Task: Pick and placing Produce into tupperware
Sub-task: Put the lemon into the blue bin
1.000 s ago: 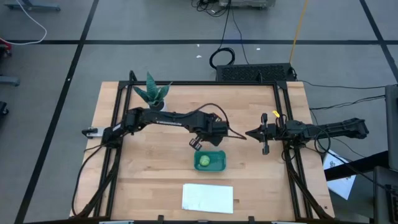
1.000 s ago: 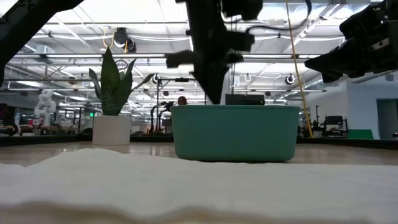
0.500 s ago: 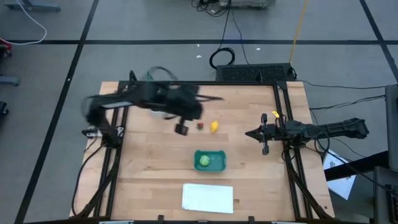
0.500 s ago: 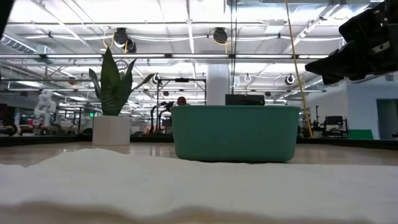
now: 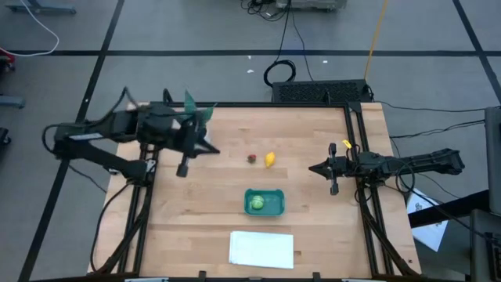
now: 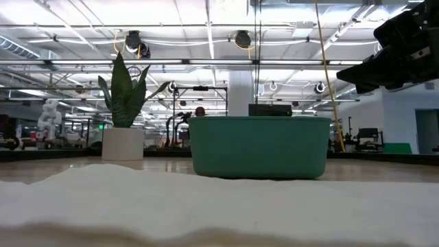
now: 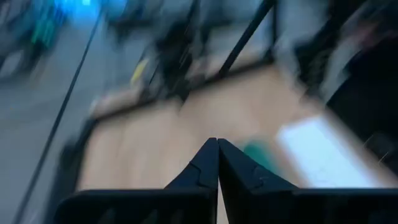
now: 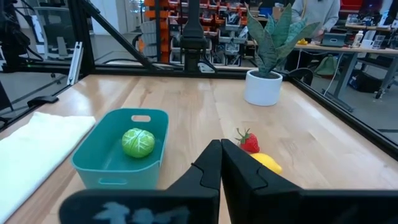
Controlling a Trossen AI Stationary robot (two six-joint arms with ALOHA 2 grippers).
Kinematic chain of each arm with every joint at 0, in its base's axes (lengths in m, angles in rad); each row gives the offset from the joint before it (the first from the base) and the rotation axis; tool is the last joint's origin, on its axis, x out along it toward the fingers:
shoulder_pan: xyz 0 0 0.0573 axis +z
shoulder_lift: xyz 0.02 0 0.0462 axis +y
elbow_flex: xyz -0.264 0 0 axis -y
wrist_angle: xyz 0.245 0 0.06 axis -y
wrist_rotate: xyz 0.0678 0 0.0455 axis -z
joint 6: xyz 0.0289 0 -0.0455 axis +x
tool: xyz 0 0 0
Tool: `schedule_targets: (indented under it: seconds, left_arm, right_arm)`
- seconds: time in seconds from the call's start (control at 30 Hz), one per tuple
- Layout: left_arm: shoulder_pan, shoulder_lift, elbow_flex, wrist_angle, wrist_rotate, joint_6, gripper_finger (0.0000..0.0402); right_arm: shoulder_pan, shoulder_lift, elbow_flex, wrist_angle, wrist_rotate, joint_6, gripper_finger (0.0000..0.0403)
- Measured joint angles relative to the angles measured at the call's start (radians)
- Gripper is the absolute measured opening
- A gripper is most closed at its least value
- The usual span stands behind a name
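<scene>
The teal tub (image 5: 264, 202) stands near the table's middle, toward the near edge, with the light green round piece (image 5: 255, 204) resting on its floor. The yellow lemon (image 5: 269, 160) and the small red piece (image 5: 252, 158) lie side by side on the wood beyond the tub. My left gripper (image 5: 214, 151) is shut and empty, drawn back over the table's left part, near the plant. My right gripper (image 5: 312, 168) is shut and empty at the right side, pointing at the lemon. In the right wrist view the tub (image 8: 124, 149), green piece (image 8: 138, 142), red piece (image 8: 249, 142) and lemon (image 8: 266, 163) show ahead of the shut fingers (image 8: 221, 149).
A potted spiky plant (image 5: 196, 112) stands at the far left corner, partly behind the left arm. A flat white sheet (image 5: 261, 248) lies near the near edge, below the tub. Dark frame rails run along the table's sides. Bare wood lies between the fruit and both grippers.
My left arm has swung fast from above the tub toward the table's left and far side, leaving the low view. The lemon and the red piece, hidden under it before, now show. The tub, the green piece and my right arm have kept still.
</scene>
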Motion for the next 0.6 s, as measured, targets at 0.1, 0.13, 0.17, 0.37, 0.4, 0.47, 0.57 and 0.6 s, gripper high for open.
schedule_targets:
  seconds: [0.1, 0.13, 0.17, 0.37, 0.4, 0.47, 0.57, 0.6]
  left_arm:
    - [0.033, -0.074, -0.251, 0.322, 0.116, -0.027, 0.0002]
    - [0.051, -0.081, -0.325, 0.406, 0.119, -0.038, 0.0002]
    - [0.07, -0.083, -0.389, 0.481, 0.119, -0.042, 0.0003]
    - [0.148, -0.119, -0.608, 0.716, 0.151, -0.04, 0.0001]
    - [0.162, -0.137, -0.627, 0.716, 0.148, -0.036, 0.0001]
    - [0.181, -0.189, -0.662, 0.704, 0.144, -0.025, 0.0001]
    - [0.213, -0.291, -0.731, 0.739, 0.116, -0.035, 0.0001]
    - [0.225, -0.321, -0.757, 0.762, 0.1, -0.05, 0.0001]
  right_arm:
    - [0.0, 0.0, 0.0, 0.001, 0.0, -0.009, 0.0]
    - [0.0, 0.0, 0.0, 0.001, 0.0, -0.009, 0.0]
    - [0.0, 0.0, 0.0, 0.002, 0.0, -0.01, 0.0]
    - [0.0, 0.0, 0.0, 0.004, 0.0, -0.008, 0.0]
    - [0.0, 0.0, 0.0, 0.004, 0.0, -0.008, 0.0]
    - [0.0, 0.0, 0.0, 0.001, 0.0, -0.001, 0.0]
    - [0.0, 0.0, 0.0, 0.0, 0.0, 0.012, 0.0]
    - [0.0, 0.0, 0.0, 0.0, 0.0, 0.012, 0.0]
